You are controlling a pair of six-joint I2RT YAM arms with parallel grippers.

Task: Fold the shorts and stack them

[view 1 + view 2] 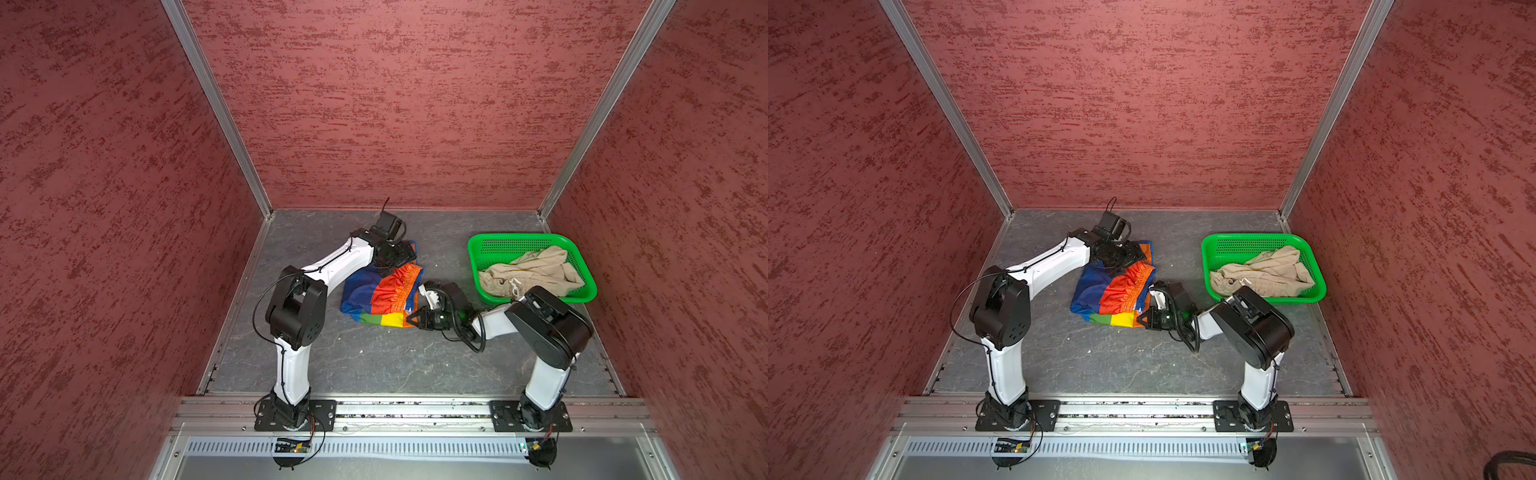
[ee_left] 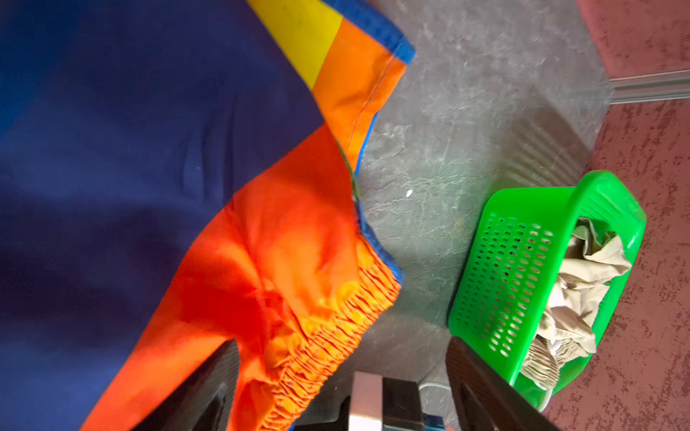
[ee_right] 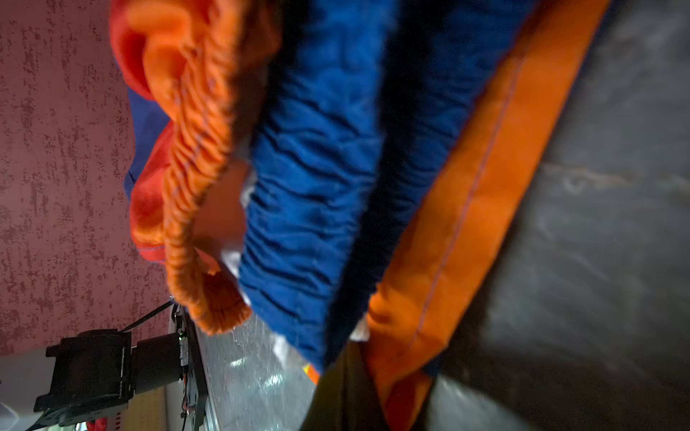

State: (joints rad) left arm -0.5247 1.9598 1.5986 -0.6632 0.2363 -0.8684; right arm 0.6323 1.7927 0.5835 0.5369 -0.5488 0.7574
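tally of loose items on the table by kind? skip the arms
Shorts: 2 (rainbow-striped shorts on the table, beige shorts in the basket)
Basket: 1 (green basket)
Total: 3

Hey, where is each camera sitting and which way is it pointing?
Top views: high over the front, looking down on the table; left arm, right arm show.
Left wrist: on the left arm, facing past its open left hand to striped shorts and basket.
Right wrist: on the right arm, close on the striped shorts its right hand pinches.
Shared: all show the striped shorts.
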